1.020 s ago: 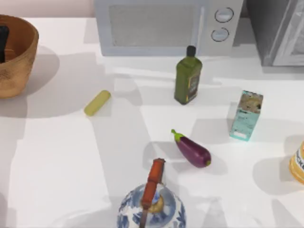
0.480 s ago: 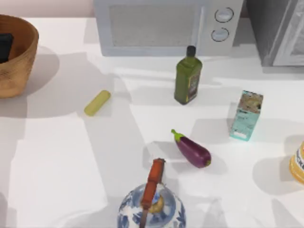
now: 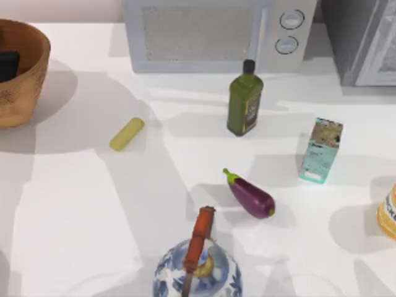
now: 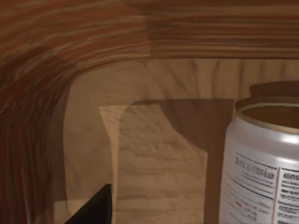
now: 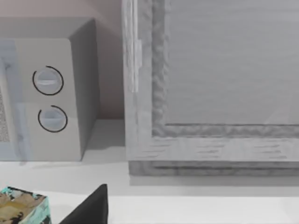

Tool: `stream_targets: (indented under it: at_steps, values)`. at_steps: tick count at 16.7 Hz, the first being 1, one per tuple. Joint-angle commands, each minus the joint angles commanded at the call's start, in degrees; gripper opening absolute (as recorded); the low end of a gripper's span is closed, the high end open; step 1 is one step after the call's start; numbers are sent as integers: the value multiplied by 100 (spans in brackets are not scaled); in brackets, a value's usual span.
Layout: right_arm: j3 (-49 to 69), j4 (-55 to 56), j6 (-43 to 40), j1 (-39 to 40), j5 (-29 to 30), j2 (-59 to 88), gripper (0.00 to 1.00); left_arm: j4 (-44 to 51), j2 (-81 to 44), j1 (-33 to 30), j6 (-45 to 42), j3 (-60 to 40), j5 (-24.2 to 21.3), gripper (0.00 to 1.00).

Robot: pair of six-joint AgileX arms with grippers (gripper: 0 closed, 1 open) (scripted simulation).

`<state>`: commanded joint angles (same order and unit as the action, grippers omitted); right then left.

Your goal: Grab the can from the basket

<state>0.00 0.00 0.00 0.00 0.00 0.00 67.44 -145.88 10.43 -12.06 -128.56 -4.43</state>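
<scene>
Can stands upright just beside the left pincer, which has sunk deeper into the wicker basket over the last second, so a grasp looks close. Farther off, the right pincer idles facing the microwave. I cannot tell either pincer's spread.

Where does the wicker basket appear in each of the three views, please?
Top view: the basket stands at the table's far left, toward the back, cut off by the picture's edge.
Left wrist view: seen from inside, its ribbed wall curves around the floor where the can stands.
Right wrist view: this camera faces the microwave and a grey cabinet instead.
Shared landmark: the microwave with its two dials, in the top and right wrist views.
</scene>
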Motion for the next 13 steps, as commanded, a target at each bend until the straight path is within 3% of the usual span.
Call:
stream_targets:
  at_steps: [13]
  values:
    - [0, 0, 0, 0, 0, 0, 100, 0, 0, 0, 0, 0, 0, 2]
